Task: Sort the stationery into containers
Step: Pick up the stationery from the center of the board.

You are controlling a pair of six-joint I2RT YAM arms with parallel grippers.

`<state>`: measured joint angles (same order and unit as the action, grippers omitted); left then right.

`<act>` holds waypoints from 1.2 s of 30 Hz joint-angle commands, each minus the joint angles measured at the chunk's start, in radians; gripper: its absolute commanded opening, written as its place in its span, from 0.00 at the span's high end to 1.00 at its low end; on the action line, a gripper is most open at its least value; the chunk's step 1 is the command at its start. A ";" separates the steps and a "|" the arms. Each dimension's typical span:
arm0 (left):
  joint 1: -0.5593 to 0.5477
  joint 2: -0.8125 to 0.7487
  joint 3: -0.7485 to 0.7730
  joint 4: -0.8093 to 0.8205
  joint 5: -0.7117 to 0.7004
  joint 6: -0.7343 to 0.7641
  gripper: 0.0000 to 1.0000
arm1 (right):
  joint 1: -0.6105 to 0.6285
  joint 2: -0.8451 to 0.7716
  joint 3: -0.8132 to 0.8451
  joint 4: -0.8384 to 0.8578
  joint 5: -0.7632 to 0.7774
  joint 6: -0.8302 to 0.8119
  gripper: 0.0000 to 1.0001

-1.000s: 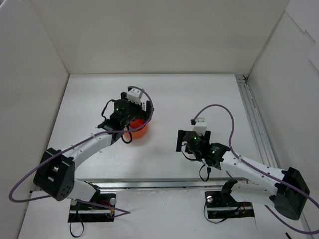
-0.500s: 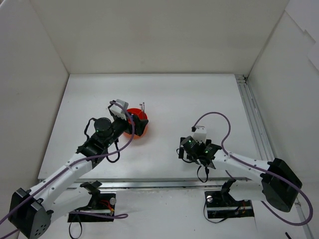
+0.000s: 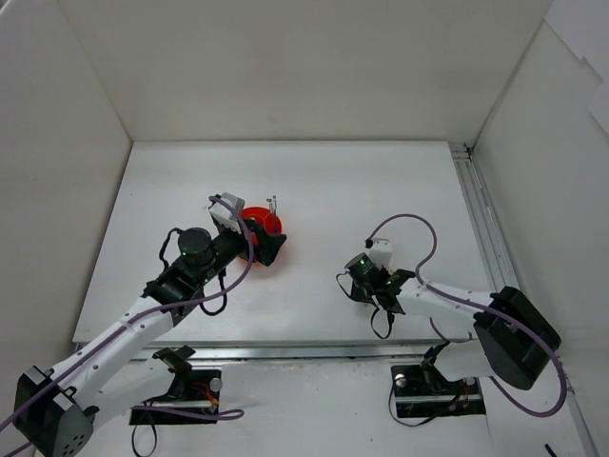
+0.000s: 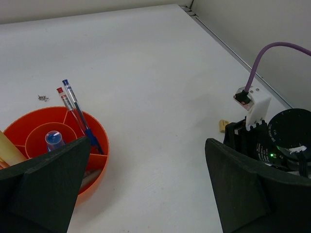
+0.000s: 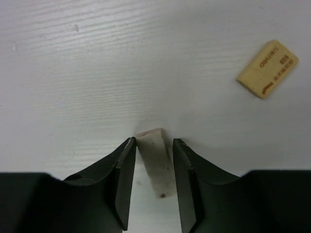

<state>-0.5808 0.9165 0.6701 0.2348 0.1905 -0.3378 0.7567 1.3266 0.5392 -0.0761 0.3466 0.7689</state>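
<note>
Only the right wrist view shows the right claw (image 5: 153, 194) clenched on a beige eraser (image 5: 154, 162) lying on the tabletop (image 5: 73, 73), well right of the orange bowl (image 4: 99, 145). A second eraser (image 5: 267, 69) lies nearby. The left claw (image 4: 146, 160) gapes empty beside the bowl, which holds pens (image 4: 77, 114).

1. The left arm (image 3: 143, 319), near and left of the bowl (image 3: 257, 217), has white links, black joint housings and a black base block.
2. The right arm (image 3: 447, 305), well right of the bowl, is built the same.
3. A purple cable (image 3: 409, 221) loops along each arm.
4. A white camera block (image 3: 381, 249) tops each wrist.
5. A green light (image 3: 366, 259) glows on the right wrist housing.
6. The left gripper (image 4: 146, 141) and the right gripper (image 5: 153, 145) have matte black, wedge-shaped fingers.
</note>
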 commanded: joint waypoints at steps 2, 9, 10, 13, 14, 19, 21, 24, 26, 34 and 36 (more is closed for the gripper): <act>-0.004 -0.007 0.019 0.040 0.017 -0.020 0.01 | -0.020 -0.052 -0.033 0.146 -0.164 -0.049 0.73; -0.013 0.038 0.059 0.012 0.105 -0.017 0.01 | -0.013 -0.254 -0.056 0.200 -0.278 -0.143 0.92; -0.025 0.042 0.059 0.017 0.122 -0.017 0.01 | -0.011 -0.294 -0.053 0.199 -0.282 -0.152 0.93; -0.039 0.065 0.052 0.035 0.223 0.008 0.01 | -0.008 -0.349 -0.039 0.197 -0.308 -0.177 0.94; -0.051 0.080 0.048 0.040 0.287 0.032 0.01 | -0.008 -0.366 -0.038 0.217 -0.333 -0.187 0.95; -0.120 0.146 0.060 0.069 0.469 0.075 0.01 | -0.017 -0.408 0.051 0.114 -0.197 -0.090 0.95; -0.170 0.183 0.065 0.093 0.463 0.074 0.01 | -0.017 -0.402 0.111 0.082 -0.166 -0.045 0.95; -0.233 0.235 0.105 0.096 0.420 0.074 0.01 | -0.016 -0.386 0.154 0.053 -0.152 0.032 0.95; -0.244 0.275 0.134 0.106 0.383 0.062 0.01 | -0.017 -0.362 0.169 0.052 -0.138 0.055 0.95; -0.257 0.395 0.230 0.106 0.285 0.022 0.10 | 0.053 -0.322 0.205 0.050 -0.085 0.095 0.96; -0.257 0.419 0.249 0.091 0.283 0.020 0.13 | 0.079 -0.320 0.220 0.049 -0.043 0.098 0.95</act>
<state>-0.8368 1.3209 0.8474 0.2672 0.4919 -0.3035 0.8013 1.0084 0.6884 -0.0574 0.2039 0.8352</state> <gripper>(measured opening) 0.878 0.211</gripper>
